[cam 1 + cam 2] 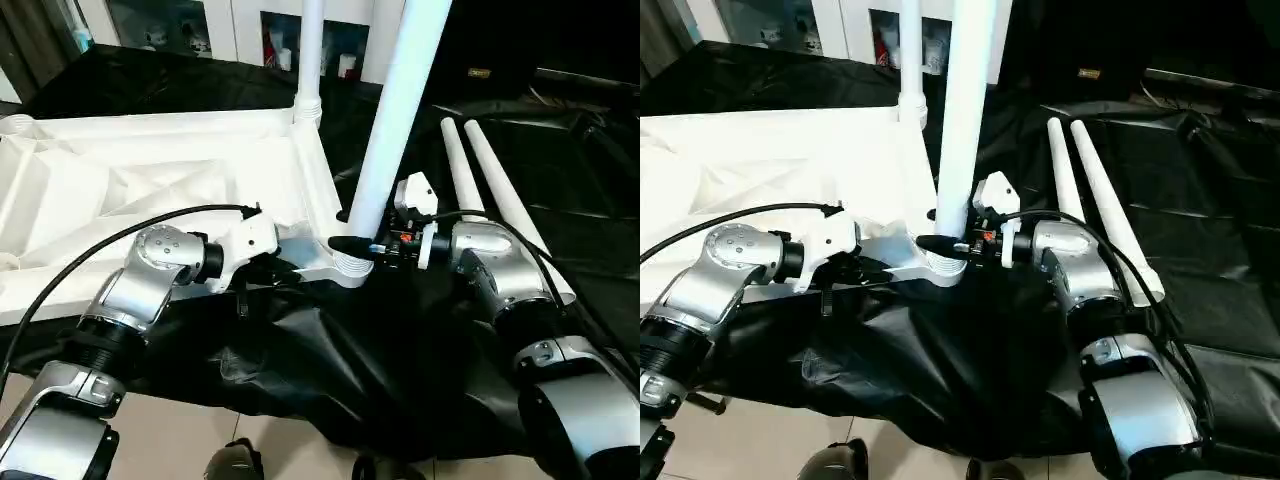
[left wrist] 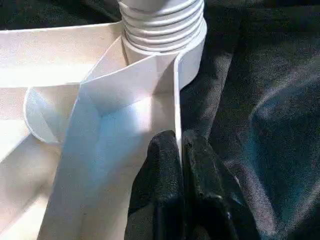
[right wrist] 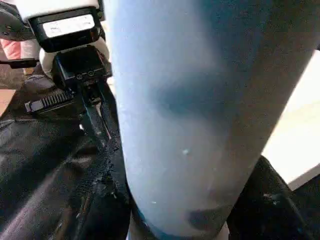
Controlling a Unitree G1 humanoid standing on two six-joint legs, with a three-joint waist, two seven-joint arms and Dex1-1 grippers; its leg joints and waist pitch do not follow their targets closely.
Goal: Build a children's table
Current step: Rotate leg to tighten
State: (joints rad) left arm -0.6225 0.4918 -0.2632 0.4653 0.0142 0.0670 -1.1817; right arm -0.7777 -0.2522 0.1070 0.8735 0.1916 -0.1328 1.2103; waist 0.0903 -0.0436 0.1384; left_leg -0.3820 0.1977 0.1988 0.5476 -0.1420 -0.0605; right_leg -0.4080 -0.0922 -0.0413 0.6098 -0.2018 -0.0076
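The white table top [image 1: 150,180] lies upside down on a black cloth, its rimmed underside facing up. One white leg [image 1: 310,60] stands upright at the far corner. A second leg [image 1: 395,120] stands in the near corner's ribbed socket [image 2: 162,25]. My right gripper [image 1: 355,245] is shut around this leg just above the socket, and in the right wrist view the leg [image 3: 200,100] sits between the fingers. My left gripper [image 2: 179,145] is shut on the table top's rim beside that corner. Two loose legs [image 1: 500,190] lie side by side to the right.
The black cloth [image 1: 330,370] covers the work surface and hangs in folds over its near edge, above pale floor [image 1: 180,430]. A white cabinet with glass doors [image 1: 240,30] stands at the back. Black cables run along both forearms.
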